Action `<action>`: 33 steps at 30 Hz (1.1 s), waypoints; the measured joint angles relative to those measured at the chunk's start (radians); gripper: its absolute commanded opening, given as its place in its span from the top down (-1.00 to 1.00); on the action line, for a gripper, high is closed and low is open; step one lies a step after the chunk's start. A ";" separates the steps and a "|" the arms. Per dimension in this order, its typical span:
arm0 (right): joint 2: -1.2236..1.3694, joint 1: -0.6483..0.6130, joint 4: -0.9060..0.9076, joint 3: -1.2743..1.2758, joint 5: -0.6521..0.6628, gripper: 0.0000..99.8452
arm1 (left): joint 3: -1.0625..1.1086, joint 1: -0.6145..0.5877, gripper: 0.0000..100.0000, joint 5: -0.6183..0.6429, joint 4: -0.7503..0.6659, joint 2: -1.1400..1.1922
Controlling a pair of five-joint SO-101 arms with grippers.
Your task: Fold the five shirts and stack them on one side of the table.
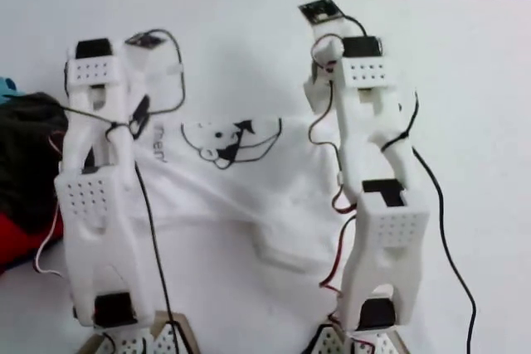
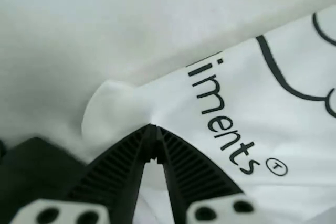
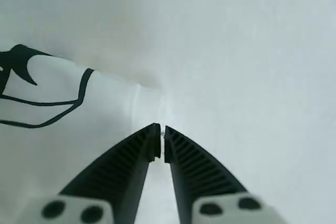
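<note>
White shirt (image 2: 294,129) edge pinched at your left gripper (image 2: 153,150) tips — right gripper (image 3: 160,137) narrow, seemingly nipping its hem too.

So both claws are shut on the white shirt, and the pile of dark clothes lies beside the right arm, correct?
Not quite. The high view shows the pile of dark clothes beside the left arm, not the right. The left claw and right claw are indeed shut on the white shirt.

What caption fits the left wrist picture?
Left end effector pinching the white shirt by its edge on the table.
</note>
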 measured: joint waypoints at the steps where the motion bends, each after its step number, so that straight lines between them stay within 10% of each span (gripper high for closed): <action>1: 0.000 0.000 0.020 -0.012 0.000 0.96 | 0.000 0.003 0.95 0.000 0.003 0.000; 11: -0.385 -0.044 0.009 0.278 0.040 0.96 | 0.402 0.058 0.95 -0.025 -0.023 -0.400; 22: -0.901 -0.078 -0.480 1.359 0.126 0.96 | 1.327 -0.025 0.95 -0.066 -0.497 -0.763; 33: -0.927 -0.078 -0.523 1.527 0.135 0.96 | 1.427 -0.071 0.95 -0.106 -0.482 -0.807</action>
